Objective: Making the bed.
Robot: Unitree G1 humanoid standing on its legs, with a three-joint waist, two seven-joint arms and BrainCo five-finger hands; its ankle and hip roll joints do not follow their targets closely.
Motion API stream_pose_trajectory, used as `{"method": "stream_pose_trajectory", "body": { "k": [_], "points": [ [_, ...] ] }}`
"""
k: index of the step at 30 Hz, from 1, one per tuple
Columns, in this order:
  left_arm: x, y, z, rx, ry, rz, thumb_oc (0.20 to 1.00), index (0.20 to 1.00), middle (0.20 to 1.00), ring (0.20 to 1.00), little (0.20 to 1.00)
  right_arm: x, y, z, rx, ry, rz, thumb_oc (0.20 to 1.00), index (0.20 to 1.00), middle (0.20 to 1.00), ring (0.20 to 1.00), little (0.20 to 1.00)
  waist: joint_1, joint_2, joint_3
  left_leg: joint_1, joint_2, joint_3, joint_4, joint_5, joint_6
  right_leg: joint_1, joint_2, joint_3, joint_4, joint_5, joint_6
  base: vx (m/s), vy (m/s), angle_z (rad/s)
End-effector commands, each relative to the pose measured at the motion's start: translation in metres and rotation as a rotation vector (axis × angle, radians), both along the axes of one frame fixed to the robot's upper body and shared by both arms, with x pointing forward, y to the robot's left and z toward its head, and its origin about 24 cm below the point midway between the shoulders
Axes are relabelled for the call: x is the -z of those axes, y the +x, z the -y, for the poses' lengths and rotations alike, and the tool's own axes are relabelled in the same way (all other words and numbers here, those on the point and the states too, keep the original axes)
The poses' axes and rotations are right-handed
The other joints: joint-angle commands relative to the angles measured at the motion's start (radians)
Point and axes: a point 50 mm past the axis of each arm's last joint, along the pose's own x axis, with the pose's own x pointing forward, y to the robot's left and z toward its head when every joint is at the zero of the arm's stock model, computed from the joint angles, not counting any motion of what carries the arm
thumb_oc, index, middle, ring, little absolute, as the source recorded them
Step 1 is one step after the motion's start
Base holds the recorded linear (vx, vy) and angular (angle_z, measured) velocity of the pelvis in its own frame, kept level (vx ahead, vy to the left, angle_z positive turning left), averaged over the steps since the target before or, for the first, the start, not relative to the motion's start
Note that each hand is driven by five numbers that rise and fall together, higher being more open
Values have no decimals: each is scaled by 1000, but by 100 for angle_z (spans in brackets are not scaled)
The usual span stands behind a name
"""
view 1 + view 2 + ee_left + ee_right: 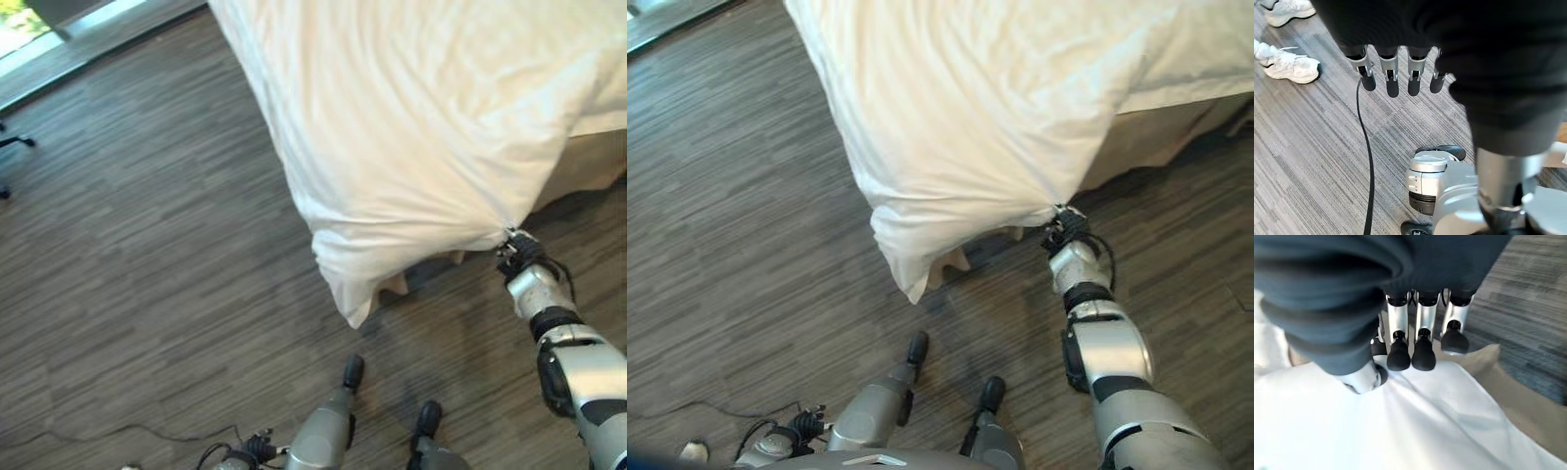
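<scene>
over the corner of the bed (588, 162), in the left eye view, a white duvet (411, 117) hangs down off the mattress edge toward the dark wood-plank floor (147, 274), its lowest corner drooping to a point just above the boards. the right robot hand (517, 251) meets the cloth at a gathered pucker on its lower hem, where folds fan out from one spot. i judge the duvet soft, bulky and light, likely to sag and slide rather than hold a shape, so the hem or a corner is the place to take it.

in the right eye view the same pucker sits at the right robot hand, with the beige bed skirt (1146, 137) showing beneath the duvet and just behind the wrist. the floor beside the bed is open; the hanging corner itself is what could drag or catch.

in the left wrist view the left robot hand (1393, 73) hangs low over the floor with fingers fully spread, holding nothing. a person's white sneakers (1290, 66) stand near it, well apart from the bed, something to mind if the robot steps back.

in the right wrist view the right robot hand's dark fingertips (1399, 356) curl down against the thumb, pinching a fold of the white duvet, with the beige skirt beside it.
</scene>
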Motion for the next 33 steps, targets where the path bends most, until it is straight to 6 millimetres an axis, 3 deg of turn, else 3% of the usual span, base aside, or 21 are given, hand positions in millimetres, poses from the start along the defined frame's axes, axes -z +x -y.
{"method": "stream_pose_trajectory", "body": {
  "k": [1,3,4,5,7,8,9,10,11,12,13,15,21,22,23,24,25,26,27,30,33],
  "points": [
    [4,-5,1,-39,23,-47,1000,1000,1000,1000,1000,24,-32,45,133,-133,-136,200,200,200,200,200,-39,-3,9,12,5,-43,-18,-16,-28,-41,-13,2,16,13,33,-2,4,-14],
    [5,-4,1,-45,25,-50,1000,1000,1000,1000,1000,54,-51,40,117,-147,-254,200,200,200,200,200,-55,-7,4,18,6,-40,-18,-18,-28,-37,-12,5,17,12,31,0,-6,-13],
    [5,-4,2,-41,28,-56,1000,1000,1000,1000,1000,80,-73,42,102,-187,-387,200,200,200,200,200,-64,-6,-3,23,8,-41,-18,-21,-28,-32,-13,5,17,10,31,0,0,0],
    [5,-4,2,-41,28,-56,1000,1000,1000,1000,1000,80,-74,42,102,-187,-387,200,200,200,200,200,-64,-6,-4,23,8,-41,-18,-21,-28,-32,-13,4,17,10,31,8,-11,9],
    [5,-5,1,-37,27,-64,1000,1000,1000,1000,1000,110,-110,51,45,-270,-596,235,235,235,235,235,-71,-4,-15,34,8,-40,-18,-25,-27,-23,-14,2,16,8,33,11,-16,7],
    [6,-6,1,-35,26,-69,1000,1000,1000,1000,1000,117,-122,56,48,-275,-646,796,796,796,796,796,-73,-2,-19,38,7,-41,-18,-26,-26,-19,-14,3,16,7,33,15,-14,-3],
    [5,-7,-1,-35,27,-72,1000,1000,1000,1000,1000,122,-134,61,55,-281,-692,1000,1000,1000,1000,1000,-76,0,-26,43,8,-40,-18,-28,-26,-16,-15,4,16,5,34,0,0,0],
    [5,-7,-1,-34,27,-73,1000,1000,1000,1000,1000,122,-134,61,55,-281,-692,583,583,583,583,583,-75,0,-26,43,8,-40,-18,-29,-26,-15,-15,4,16,5,34,0,0,0],
    [5,-8,-2,-30,27,-73,1000,1000,1000,1000,1000,129,-148,65,61,-284,-739,501,501,501,501,501,-80,3,-32,48,7,-40,-18,-30,-26,-11,-16,4,16,4,35,26,2,-3],
    [5,-9,-6,-31,35,-76,1000,1000,1000,1000,1000,135,-162,70,63,-284,-779,576,576,576,576,576,-91,6,-42,56,7,-36,-18,-33,-25,-4,-17,9,16,3,35,26,2,-5],
    [5,-10,-6,-31,36,-77,1000,1000,1000,1000,1000,135,-162,70,63,-284,-779,1000,1000,1000,1000,1000,-90,6,-43,56,7,-36,-18,-34,-25,-4,-18,9,16,3,35,41,10,-17],
    [5,-11,-8,-25,45,-83,1000,1000,1000,1000,1000,145,-183,74,76,-248,-820,1000,1000,1000,1000,1000,-118,6,-64,74,8,-23,-18,-41,-25,6,-19,19,16,3,34,44,5,-19],
    [0,2,-13,-65,78,-29,1000,1000,1000,1000,1000,147,-193,78,115,-221,-799,1000,1000,1000,1000,1000,-155,0,-101,101,11,5,-18,-52,-27,18,-20,44,16,4,36,36,0,-28],
    [-10,31,-18,-84,88,76,1000,1000,1000,1000,1000,148,-193,76,104,-233,-786,1000,1000,1000,1000,1000,-172,-5,-114,112,13,15,-18,-55,-27,23,-17,54,16,5,35,30,-8,-8],
    [-10,31,-18,-84,89,76,1000,1000,1000,1000,1000,148,-193,76,104,-232,-786,1000,1000,1000,1000,1000,-172,-5,-113,113,13,16,-18,-55,-27,24,-17,55,16,5,35,65,-8,-4],
    [-32,76,-20,-99,79,244,1000,1000,1000,1000,1000,151,-197,73,87,-244,-797,1000,1000,1000,1000,1000,-190,-8,-129,126,16,27,-18,-60,-29,32,-16,63,16,4,35,35,-1,-8],
    [-32,76,-21,-99,80,244,1000,1000,1000,1000,1000,151,-197,73,87,-244,-797,1000,1000,1000,1000,1000,-190,-9,-127,128,16,28,-18,-60,-29,34,-16,64,16,4,35,62,-2,-10],
    [-71,116,-43,-75,112,462,1000,1000,1000,1000,1000,152,-201,73,77,-254,-789,1000,1000,1000,1000,1000,-202,-6,-135,139,20,36,-18,-61,-31,41,-15,72,16,6,38,23,-25,-15],
    [-109,125,-16,-17,-87,732,1000,1000,1000,1000,1000,157,-213,73,91,-243,-798,1000,1000,1000,1000,1000,-188,-7,-136,149,18,26,-18,-67,-29,55,-14,67,16,-1,38,-22,-32,-15],
    [-162,104,-23,-2,-303,916,1000,1000,1000,1000,1000,165,-237,74,104,-201,-845,1000,1000,1000,1000,1000,-172,-1,-147,149,14,7,-18,-60,-27,66,-18,46,16,1,41,8,-14,2],
    [-172,115,-41,-67,-372,958,1000,1000,1000,1000,1000,174,-245,62,33,-186,-884,1000,1000,1000,1000,1000,-184,-8,-153,164,18,19,-18,-64,-31,76,-20,56,16,0,43,22,13,31]
  ]
}}
